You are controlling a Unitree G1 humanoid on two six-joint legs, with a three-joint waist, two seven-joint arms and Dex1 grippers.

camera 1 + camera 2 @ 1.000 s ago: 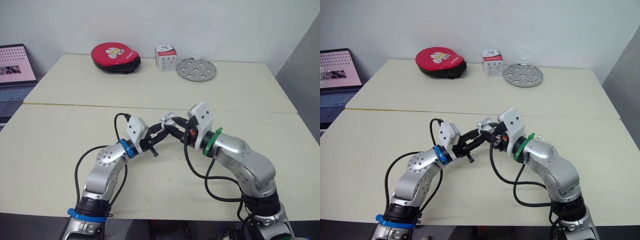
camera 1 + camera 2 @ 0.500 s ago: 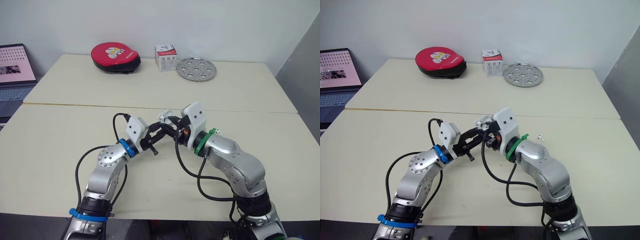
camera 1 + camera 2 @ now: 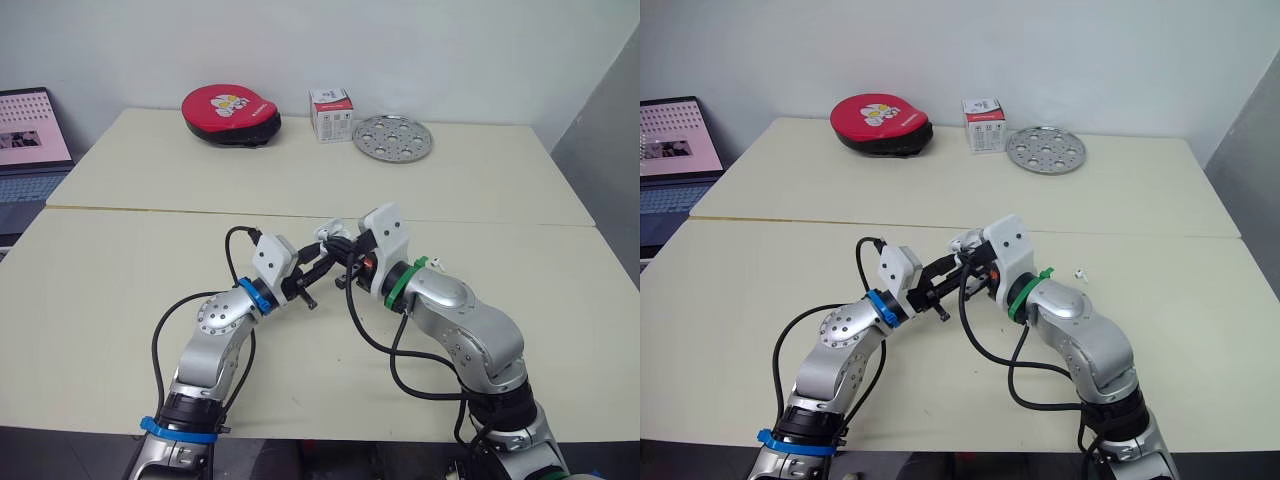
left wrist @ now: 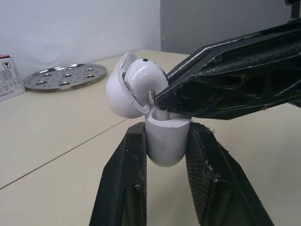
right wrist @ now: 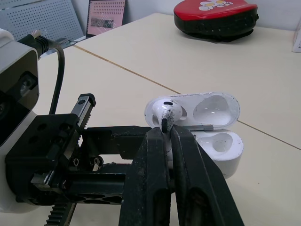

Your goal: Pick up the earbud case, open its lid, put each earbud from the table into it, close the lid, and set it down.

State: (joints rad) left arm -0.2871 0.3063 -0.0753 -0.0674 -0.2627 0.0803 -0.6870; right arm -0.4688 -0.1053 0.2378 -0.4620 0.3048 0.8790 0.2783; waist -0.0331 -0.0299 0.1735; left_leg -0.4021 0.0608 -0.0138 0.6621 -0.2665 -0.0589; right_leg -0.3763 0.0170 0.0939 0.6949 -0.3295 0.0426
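Right wrist view gives the clearest read of the step in hand, which looks like seating the first earbud. The right pincer (image 5: 168,135) is clamped on the earbud (image 5: 164,111) by its stem, with the rounded head sticking up past the fingertips. It sits right at the mouth of the earbud case (image 5: 217,141). The left pincer (image 4: 167,131) is closed on the lower body of that case and holds it upright in the air above the bench (image 3: 140,260), between the two arms.

To do this well, the right arm should line the stem up with the nearer well and push it straight down, not at a slant. The left grip must stay firm so the case does not twist. The lid (image 5: 212,109) stands back on its hinge and should not be knocked by the black fingers. The jaws should part only once the bud is felt to sit home. Whether it is already partly inside cannot be told.

The case is small, white and glossy, rounded at the bottom, so it could slip if squeezed unevenly. Its farther well shows empty. A second earbud (image 3: 1078,271) lies on the bench, well apart, on the right arm's side.
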